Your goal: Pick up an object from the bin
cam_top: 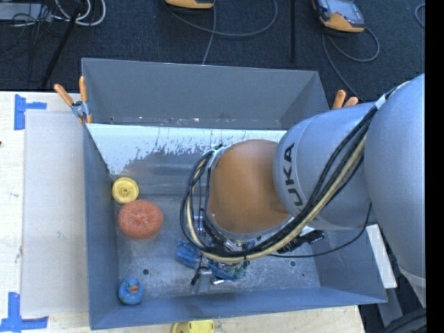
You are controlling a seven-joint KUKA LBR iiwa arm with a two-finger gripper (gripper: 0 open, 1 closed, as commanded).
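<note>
My gripper (208, 268) hangs low over the front middle of the bin floor, mostly hidden under the arm's orange cover. A small blue thing (186, 254) lies right against its left side, and part of a blue-green piece (231, 272) shows just to its right. Whether either one is held I cannot tell. A rough orange-red ball (140, 219) rests on the floor further left, apart from the gripper.
A yellow round cap-like thing (125, 190) sits just behind the orange-red ball. A small blue thing with a yellow spot (130, 291) lies in the front left corner. The arm and its cables cover the bin's right half.
</note>
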